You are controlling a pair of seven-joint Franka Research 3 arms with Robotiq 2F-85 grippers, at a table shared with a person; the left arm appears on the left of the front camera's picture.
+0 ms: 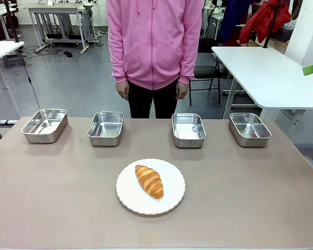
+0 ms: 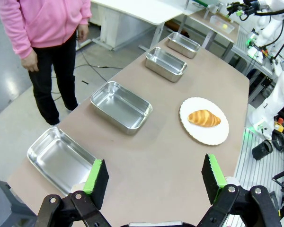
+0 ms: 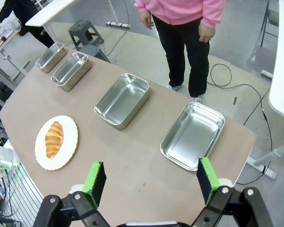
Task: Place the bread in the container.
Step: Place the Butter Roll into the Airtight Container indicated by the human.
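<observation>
The left claw [image 2: 155,179] is released. Its two green-padded fingers [image 2: 97,178] stand wide apart with only bare tabletop [image 2: 151,156] seen between them. Just beyond its left finger lies the first pan [image 2: 61,158], the one at the robot's left end of the row. The second pan [image 2: 120,106] is farther along. The third pan [image 2: 165,64] and fourth pan [image 2: 183,45] trail off toward the far end.

The right claw [image 3: 150,179] is released too, with its green pads [image 3: 206,176] spread and gripping nothing. In its wrist view the fourth pan lies closest, just past the right finger, and the other three run away in a line to the upper left.

The croissant [image 1: 149,181] lies on a round white plate [image 1: 129,195], roughly at its middle. In the front view it is set at a slant, with one tip toward the pans and the other toward the robot. The plate sits on the tabletop on the robot's side of the row. It faces the gap between the second and third pans and stands well apart from all four. The croissant touches no pan and neither claw.

All four pans show bare, shiny steel floors. They stand in a row along the far edge, each apart from its neighbour.

Behind the row stands a person [image 1: 154,47] in a pink hoodie and dark trousers. Both hands [image 1: 122,89] hang at the person's sides, off the tabletop.
</observation>
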